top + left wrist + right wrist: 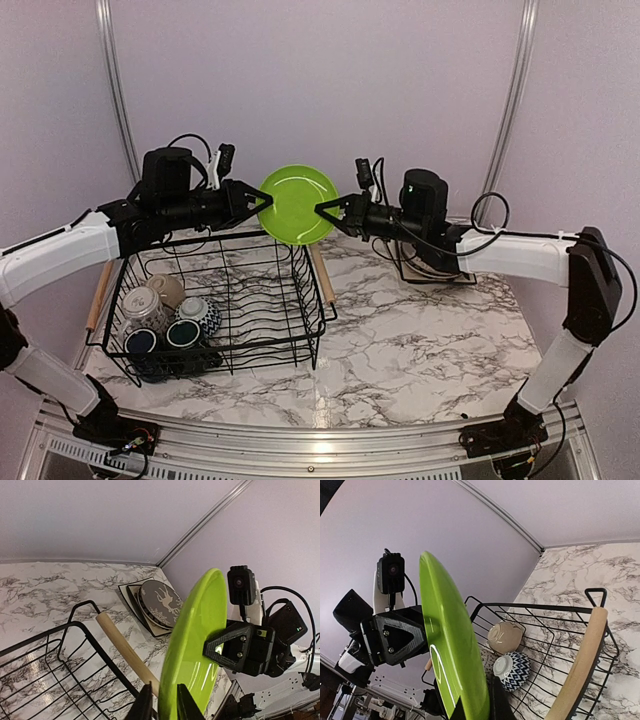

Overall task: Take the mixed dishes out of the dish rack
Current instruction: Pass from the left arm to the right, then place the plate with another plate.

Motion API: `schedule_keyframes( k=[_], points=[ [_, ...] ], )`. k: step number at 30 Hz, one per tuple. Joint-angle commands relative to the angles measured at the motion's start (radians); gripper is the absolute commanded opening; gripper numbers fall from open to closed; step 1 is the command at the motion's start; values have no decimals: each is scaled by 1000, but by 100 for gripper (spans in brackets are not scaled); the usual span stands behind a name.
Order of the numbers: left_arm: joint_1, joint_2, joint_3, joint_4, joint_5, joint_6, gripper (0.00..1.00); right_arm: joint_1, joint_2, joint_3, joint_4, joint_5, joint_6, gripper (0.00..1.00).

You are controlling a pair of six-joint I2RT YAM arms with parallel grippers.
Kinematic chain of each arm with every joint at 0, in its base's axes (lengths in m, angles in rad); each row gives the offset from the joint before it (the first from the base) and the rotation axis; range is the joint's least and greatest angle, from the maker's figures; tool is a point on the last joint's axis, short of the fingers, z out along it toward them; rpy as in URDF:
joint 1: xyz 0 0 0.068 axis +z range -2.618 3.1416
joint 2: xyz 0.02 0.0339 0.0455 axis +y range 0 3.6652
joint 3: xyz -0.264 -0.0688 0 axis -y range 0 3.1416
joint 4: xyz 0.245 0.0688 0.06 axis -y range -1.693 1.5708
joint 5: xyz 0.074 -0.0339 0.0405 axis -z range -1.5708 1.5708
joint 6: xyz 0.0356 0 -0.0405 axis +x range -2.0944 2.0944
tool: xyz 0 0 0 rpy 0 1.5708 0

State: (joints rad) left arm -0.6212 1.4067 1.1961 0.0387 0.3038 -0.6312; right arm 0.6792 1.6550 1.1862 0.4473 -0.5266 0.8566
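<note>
The lime-green plate [298,204] hangs upright in the air above the back right corner of the black wire dish rack [300,322]. My left gripper [265,200] is opening at its left rim and my right gripper [322,208] is shut on its right rim. In the left wrist view the plate [192,640] sits edge-on between my fingers [164,707], with the right gripper [240,650] clamped on the far rim. In the right wrist view the plate [445,640] stands between my fingers [477,710], with the left gripper [395,635] behind it.
Several mugs lie in the rack's left end: tan [165,290], patterned [145,312], blue-white [198,312], dark-blue [140,342]. The grey deer plate [160,600] lies on the square cream plate [150,626] at the back right. The rack's wooden handle [322,272] is under the plate.
</note>
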Motion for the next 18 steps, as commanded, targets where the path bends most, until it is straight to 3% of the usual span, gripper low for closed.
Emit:
schedule_keyframes(
  k=[1,3,6,18],
  points=[
    [-5,-6,54,-99,-81,38,40,-36,-16,-29,84,25,82,0],
    [-5,-27,67,-160,-134,86,60,-75,-34,-66,111,30,103,0],
    [-3,-84,72,-259,-227,150,80,-150,-78,-102,97,37,95,0],
    [-2,-216,48,-620,-499,256,99,-548,-157,-204,-218,277,44,0]
  ],
)
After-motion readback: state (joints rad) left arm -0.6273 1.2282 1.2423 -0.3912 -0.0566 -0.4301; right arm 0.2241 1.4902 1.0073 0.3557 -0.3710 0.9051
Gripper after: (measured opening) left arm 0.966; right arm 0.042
